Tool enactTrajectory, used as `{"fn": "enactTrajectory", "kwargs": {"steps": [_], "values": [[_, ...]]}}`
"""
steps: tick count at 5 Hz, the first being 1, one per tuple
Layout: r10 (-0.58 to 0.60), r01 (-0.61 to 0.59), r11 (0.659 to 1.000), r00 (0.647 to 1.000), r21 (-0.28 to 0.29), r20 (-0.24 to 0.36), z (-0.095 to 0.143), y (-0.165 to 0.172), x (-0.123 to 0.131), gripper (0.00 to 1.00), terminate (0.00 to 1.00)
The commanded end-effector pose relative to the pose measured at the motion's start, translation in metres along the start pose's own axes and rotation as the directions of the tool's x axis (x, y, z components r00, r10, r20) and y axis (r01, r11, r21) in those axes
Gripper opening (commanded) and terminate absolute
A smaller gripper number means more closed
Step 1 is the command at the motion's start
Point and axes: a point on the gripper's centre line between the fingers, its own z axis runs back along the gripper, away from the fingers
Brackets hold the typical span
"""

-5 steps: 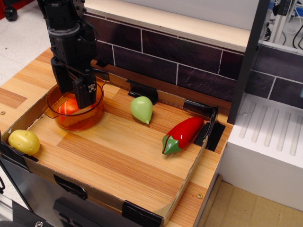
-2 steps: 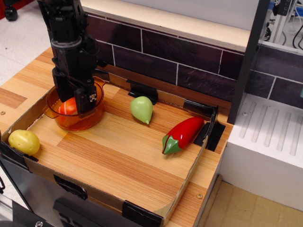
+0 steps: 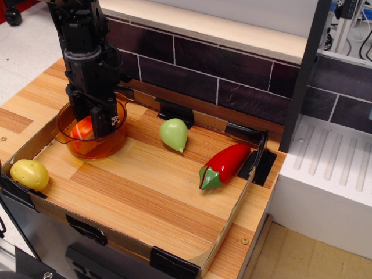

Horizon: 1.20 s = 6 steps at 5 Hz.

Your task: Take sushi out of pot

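The translucent orange pot (image 3: 92, 149) stands at the back left of the wooden tray. The sushi (image 3: 82, 128), orange-red on top with a white base showing, lies inside it, slightly tilted. My black gripper (image 3: 93, 125) reaches down into the pot from above. Its fingers (image 3: 107, 119) stand on either side of the sushi and are closed against it. The sushi is still low inside the pot, and the right finger hides part of it.
A yellow potato (image 3: 29, 174) lies at the tray's front left corner. A green pear-shaped toy (image 3: 174, 134) and a red pepper with a green stem (image 3: 224, 165) lie to the right. A low cardboard rim (image 3: 229, 224) edges the tray, with a dark brick wall (image 3: 232, 81) behind it.
The gripper has come down into the pot and its fingers have narrowed onto the sushi, which now sits tilted with its white base showing.
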Motion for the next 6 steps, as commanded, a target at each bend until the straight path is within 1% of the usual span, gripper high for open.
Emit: {"fn": "enactTrajectory", "kwargs": {"steps": [1, 2, 3, 4, 5, 6], "values": [[0.056, -0.06, 0.997, 0.994, 0.04, 0.09, 0.037, 0.009, 0.009, 0.0, 0.0], [0.1, -0.107, 0.993, 0.984, 0.041, 0.15, 0.065, 0.001, 0.008, 0.0, 0.0], [0.094, -0.101, 0.994, 0.979, 0.03, 0.179, 0.081, -0.02, 0.004, 0.0, 0.0], [0.026, -0.027, 1.0, 0.991, 0.013, 0.13, 0.073, -0.061, -0.01, 0.0, 0.0], [-0.016, 0.01, 0.998, 0.995, 0.063, 0.098, 0.049, -0.09, -0.027, 0.0, 0.0], [-0.129, 0.129, 0.991, 0.992, 0.046, -0.006, 0.024, -0.104, -0.035, 0.0, 0.0]]}}
